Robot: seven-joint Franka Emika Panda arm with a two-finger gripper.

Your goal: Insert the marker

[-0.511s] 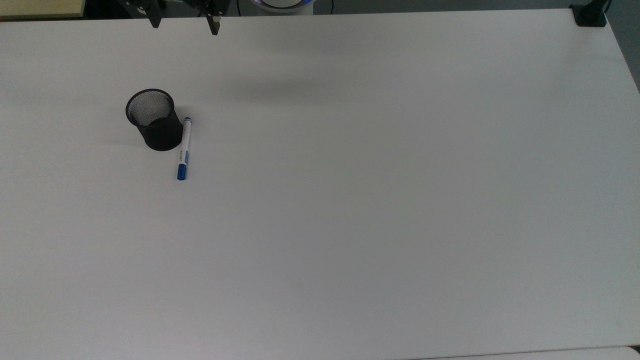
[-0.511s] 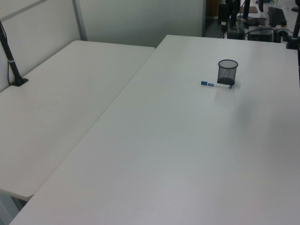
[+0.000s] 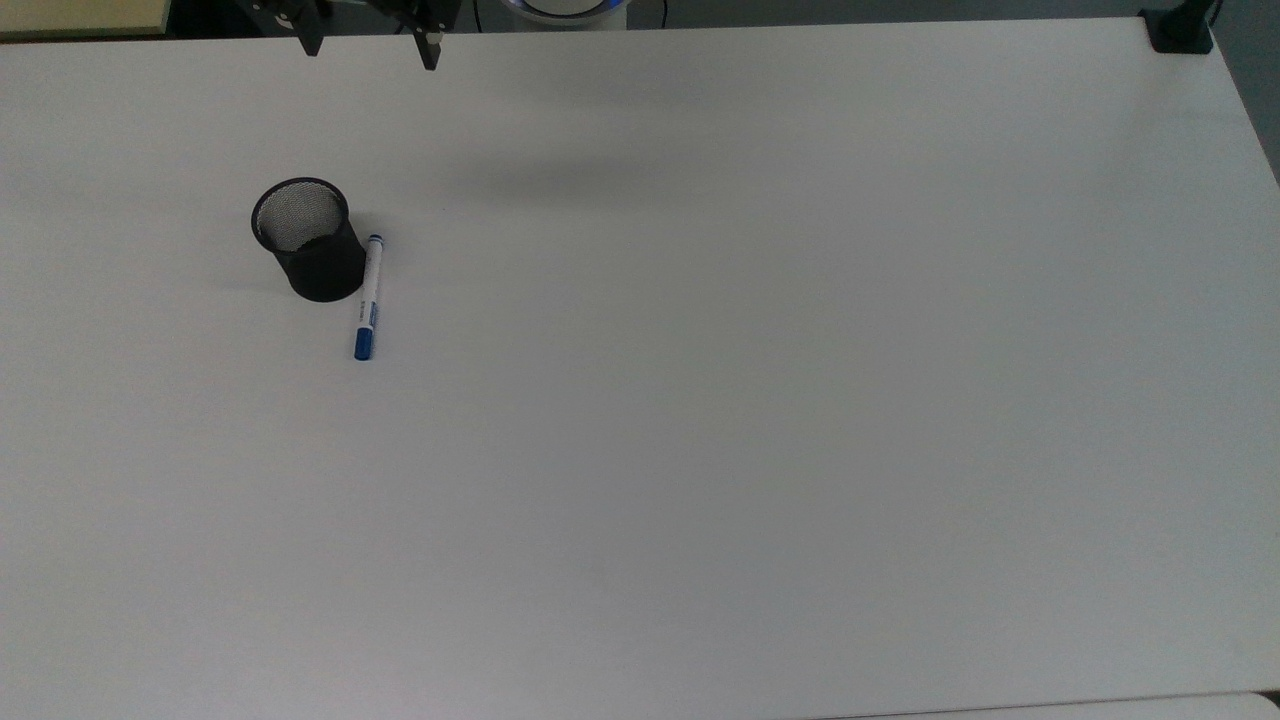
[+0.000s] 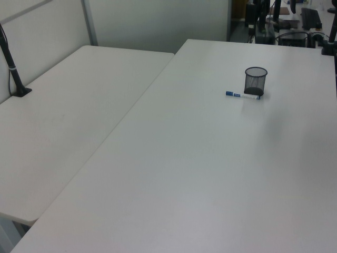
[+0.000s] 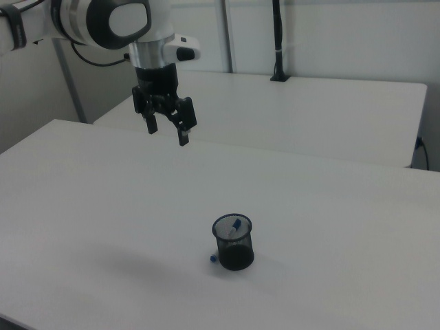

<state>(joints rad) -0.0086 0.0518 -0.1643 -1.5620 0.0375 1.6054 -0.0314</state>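
Note:
The marker [image 3: 367, 297] lies flat on the white table [image 3: 760, 380], white barrel with a blue cap toward the top view's bottom, its other end right beside the black mesh cup [image 3: 308, 240]. In the left view the marker [image 4: 243, 96] lies in front of the cup [image 4: 255, 81]. In the right view the cup [image 5: 233, 242] stands upright with the marker [image 5: 214, 258] mostly hidden behind it. My gripper [image 5: 167, 133] hangs open and empty, high above the table and well away from the cup; its fingertips [image 3: 429, 52] show at the top view's upper edge.
A black post base [image 3: 1180, 30] sits at the table's corner on the top view's upper right. A second white table [image 4: 63, 121] adjoins on the left view's left, with a black pole [image 4: 13, 68] clamped to it.

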